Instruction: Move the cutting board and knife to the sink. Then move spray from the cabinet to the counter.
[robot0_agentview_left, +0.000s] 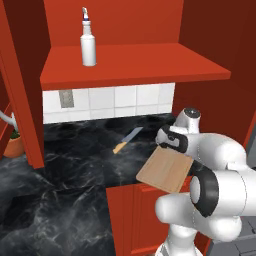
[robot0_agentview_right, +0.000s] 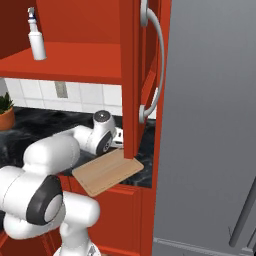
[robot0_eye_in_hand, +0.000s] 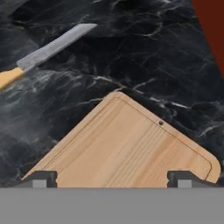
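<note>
the cabinet (robot0_agentview_left: 135, 65) is the largest item ahead of me: a tall red wall unit with a flat red shelf above a white tiled backsplash. in the right base view its red door (robot0_agentview_right: 131, 75) stands edge-on, carrying a curved silver handle.

the counter (robot0_agentview_left: 75, 165) is a glossy black marble top with pale veins, running beneath the shelf. red base cabinets sit under its front edge.

my arm reaches over the counter's front right area, with the wrist above the cutting board (robot0_agentview_left: 166, 170). the board is a light-tan wooden rectangle with rounded corners; it lies at the counter's front edge, turned at an angle, and one corner overhangs the edge in both base views. in the hand view the board (robot0_eye_in_hand: 127, 148) lies directly below me, one corner pointing away.

my gripper (robot0_eye_in_hand: 111, 178) hovers over the board with the jaws spread wide and nothing between them. one fingertip (robot0_eye_in_hand: 41, 178) and the other show at opposite ends of the board's near part. whether they touch the wood cannot be determined.

the spray (robot0_agentview_left: 88, 40) stands upright on the cabinet shelf, toward its left end, well apart from the board.

the knife (robot0_agentview_left: 127, 139) lies flat on the counter behind the board, grey blade pointing toward the backsplash, yellow-orange handle nearer. it is near the board, not touching it.
</note>
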